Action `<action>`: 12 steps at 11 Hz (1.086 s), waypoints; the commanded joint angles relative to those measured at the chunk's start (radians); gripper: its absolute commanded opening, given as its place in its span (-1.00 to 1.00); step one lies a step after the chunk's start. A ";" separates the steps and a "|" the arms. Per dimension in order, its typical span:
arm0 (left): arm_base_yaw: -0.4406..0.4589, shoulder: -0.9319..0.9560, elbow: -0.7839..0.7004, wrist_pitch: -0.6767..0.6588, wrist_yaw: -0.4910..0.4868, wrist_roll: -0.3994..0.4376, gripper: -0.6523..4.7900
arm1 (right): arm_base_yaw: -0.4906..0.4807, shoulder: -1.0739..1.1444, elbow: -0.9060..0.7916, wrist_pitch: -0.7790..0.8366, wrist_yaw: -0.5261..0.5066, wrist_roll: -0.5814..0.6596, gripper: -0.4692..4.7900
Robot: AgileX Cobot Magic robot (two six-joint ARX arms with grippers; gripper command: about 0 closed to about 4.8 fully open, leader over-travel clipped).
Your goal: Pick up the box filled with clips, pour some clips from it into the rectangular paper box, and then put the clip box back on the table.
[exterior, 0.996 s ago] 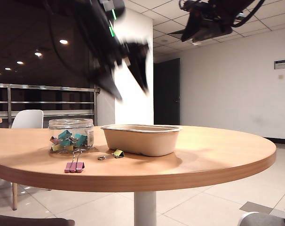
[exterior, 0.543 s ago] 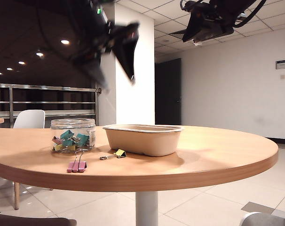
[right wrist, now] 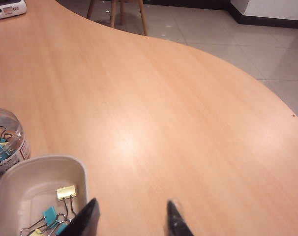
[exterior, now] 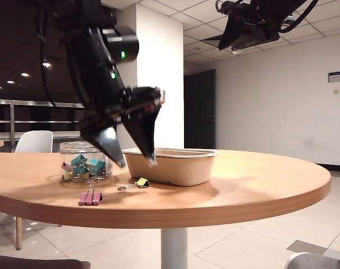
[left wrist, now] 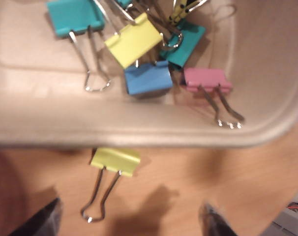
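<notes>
The box filled with clips [exterior: 85,160], a clear round jar, stands upright on the table [exterior: 243,185] left of the rectangular paper box [exterior: 175,167]. My left gripper [exterior: 133,161] hangs open and empty low over the table, in front of the gap between jar and tray. The left wrist view looks down on the tray's rim [left wrist: 139,132] and several clips [left wrist: 148,78] inside, with the left gripper [left wrist: 131,216] over bare wood beside a loose yellow clip [left wrist: 114,161]. My right gripper [exterior: 246,31] stays high above the table, open and empty [right wrist: 132,219]; its view shows the jar [right wrist: 6,137] and tray [right wrist: 41,164].
Two loose clips lie on the table in front of the jar and tray: a yellow one [exterior: 141,182] and a pink one [exterior: 90,197]. A white chair [exterior: 34,141] stands behind the table at left. A white device [right wrist: 6,7] sits at the table's far edge.
My left arm has swung down from high above the table to just above its surface in front of the jar and tray, still open. The right arm has not moved.
</notes>
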 commanded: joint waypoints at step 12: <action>-0.003 0.085 -0.008 0.085 0.007 0.020 -0.17 | -0.003 -0.006 0.005 0.040 -0.002 0.001 -0.14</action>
